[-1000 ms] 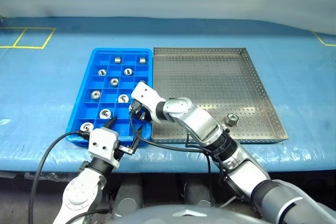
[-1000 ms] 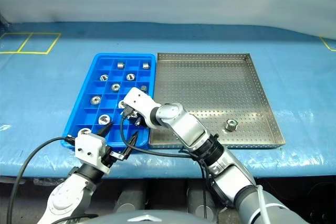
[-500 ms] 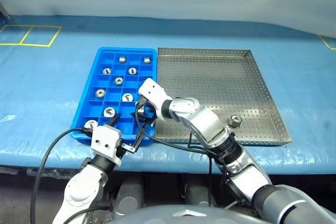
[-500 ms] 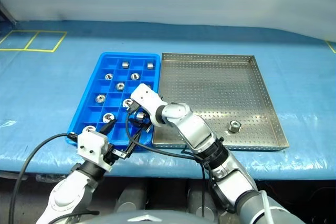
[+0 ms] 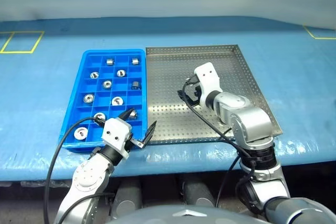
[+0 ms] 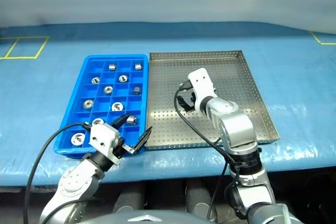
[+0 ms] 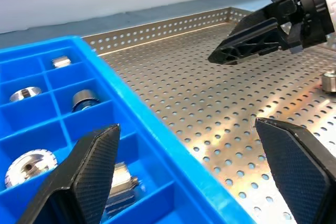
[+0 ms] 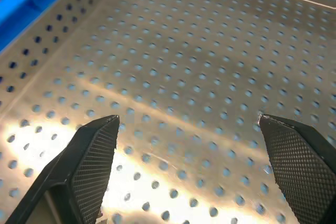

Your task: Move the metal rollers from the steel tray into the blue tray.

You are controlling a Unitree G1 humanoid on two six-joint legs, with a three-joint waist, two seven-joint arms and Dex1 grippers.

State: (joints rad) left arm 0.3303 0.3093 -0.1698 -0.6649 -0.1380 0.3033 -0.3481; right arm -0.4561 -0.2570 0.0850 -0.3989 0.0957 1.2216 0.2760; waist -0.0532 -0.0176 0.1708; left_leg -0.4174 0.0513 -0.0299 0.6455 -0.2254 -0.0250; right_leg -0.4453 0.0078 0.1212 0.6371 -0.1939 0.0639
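Note:
The blue tray (image 5: 113, 52) lies left of the steel tray (image 5: 168, 77), side by side. Several metal rollers (image 5: 107, 84) sit singly in the blue tray's compartments, one (image 5: 132, 113) just short of the near right corner. One more roller (image 7: 329, 81) lies on the steel tray's floor in the left wrist view. My right gripper (image 5: 186, 92) hangs open and holds nothing over the middle of the steel tray, its fingers (image 8: 89, 166) above bare perforated metal. My left gripper (image 5: 137, 123) stands open and holds nothing at the blue tray's near right corner.
Both trays rest on a blue-covered table (image 5: 294, 72), whose front edge runs just below them. Yellow tape marks lie at the far left (image 5: 21, 40) and far right (image 5: 317, 32). Black cables trail from both wrists.
My right gripper opened and swung right, from the blue tray's near right corner to over the steel tray. A roller now lies in the compartment just short of that corner. The camera shifted too.

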